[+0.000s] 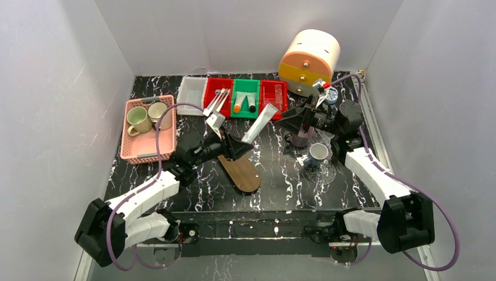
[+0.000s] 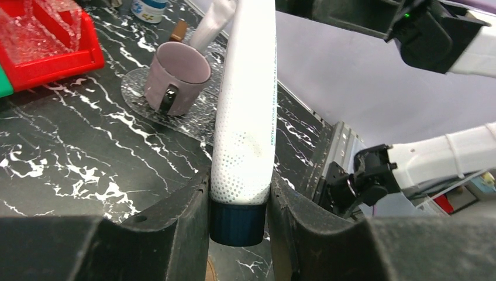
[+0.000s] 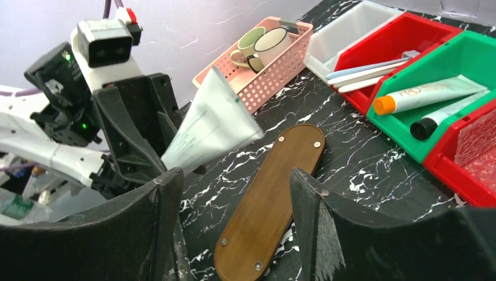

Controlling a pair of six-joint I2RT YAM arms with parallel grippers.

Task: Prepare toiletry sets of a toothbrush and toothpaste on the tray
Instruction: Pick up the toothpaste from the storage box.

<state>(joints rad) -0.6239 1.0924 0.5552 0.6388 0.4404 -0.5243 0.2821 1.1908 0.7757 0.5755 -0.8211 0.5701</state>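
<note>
One toothpaste tube (image 2: 244, 117) sits clamped in left hand (image 2: 240, 198).

Bright, even overhead light, soft shadows; wrist views blur up close.

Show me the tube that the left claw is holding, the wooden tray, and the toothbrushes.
tube (image 2: 244, 117), left wrist view, middle of its white body.
tray (image 3: 270, 199), right wrist view, bare centre of its wooden top.
toothbrushes (image 3: 365, 73), right wrist view, midway along a handle.
</note>
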